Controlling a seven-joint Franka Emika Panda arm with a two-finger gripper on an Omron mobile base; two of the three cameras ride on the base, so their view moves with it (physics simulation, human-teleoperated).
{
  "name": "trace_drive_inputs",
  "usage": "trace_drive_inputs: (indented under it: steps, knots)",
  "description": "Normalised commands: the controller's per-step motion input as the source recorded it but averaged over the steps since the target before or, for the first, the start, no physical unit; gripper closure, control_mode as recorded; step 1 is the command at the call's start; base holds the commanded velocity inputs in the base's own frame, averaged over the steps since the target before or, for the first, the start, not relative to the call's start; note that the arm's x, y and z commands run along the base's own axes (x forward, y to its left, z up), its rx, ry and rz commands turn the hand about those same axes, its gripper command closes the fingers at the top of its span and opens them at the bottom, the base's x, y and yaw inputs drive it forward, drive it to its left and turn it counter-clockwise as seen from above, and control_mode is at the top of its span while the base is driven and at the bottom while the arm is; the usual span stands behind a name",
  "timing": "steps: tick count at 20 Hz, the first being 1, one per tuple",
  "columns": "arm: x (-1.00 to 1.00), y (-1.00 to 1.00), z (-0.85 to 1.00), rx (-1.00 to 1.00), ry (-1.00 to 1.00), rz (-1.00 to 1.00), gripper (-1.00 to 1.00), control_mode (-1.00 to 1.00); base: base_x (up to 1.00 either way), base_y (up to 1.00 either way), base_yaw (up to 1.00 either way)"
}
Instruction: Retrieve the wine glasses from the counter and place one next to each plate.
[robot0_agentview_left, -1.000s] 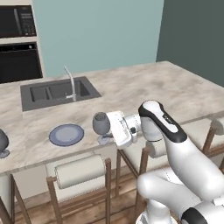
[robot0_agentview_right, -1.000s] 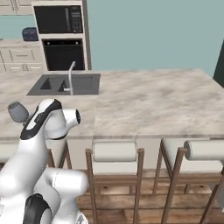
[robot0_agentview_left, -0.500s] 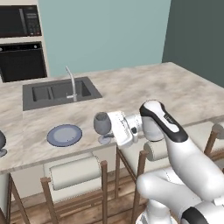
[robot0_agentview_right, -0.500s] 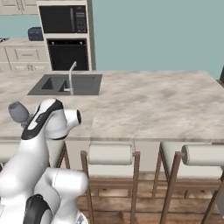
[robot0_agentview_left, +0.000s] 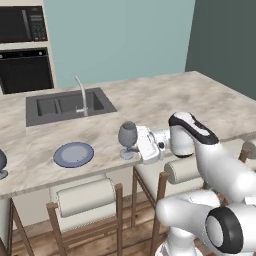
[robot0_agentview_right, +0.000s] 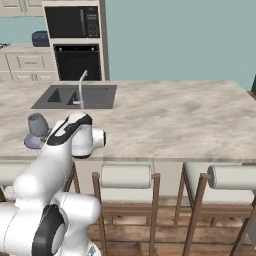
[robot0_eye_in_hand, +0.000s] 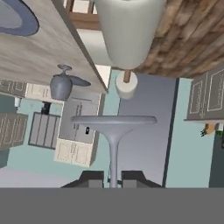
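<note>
Wine glass (robot0_agentview_left: 128, 135) is sitting at centre frame, its stem pinched in the closed gripper (robot0_eye_in_hand: 113, 179), right of the plate (robot0_agentview_left: 73, 154) at left centre. Lowering it slowly and upright just beside the plate, not on it, would likely serve best.

Readable text: we find none anywhere.
Microwave (robot0_agentview_left: 22, 23): we see its panel marks, too blurred to read.
</note>
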Motion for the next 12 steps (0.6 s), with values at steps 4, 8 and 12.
trace_drive_inputs:
  steps: [4,8,12]
  knots:
    - [0.98,-0.01,0.0,0.02,0.21,0.02,1.0,-1.0,0.0,0.0,0.0]
    - [0.71,0.0,0.0,0.0,0.12,0.04,1.0,-1.0,0.0,0.0,0.0]
    - [0.64,0.0,0.0,0.0,0.04,0.09,1.0,-1.0,0.0,0.0,0.0]
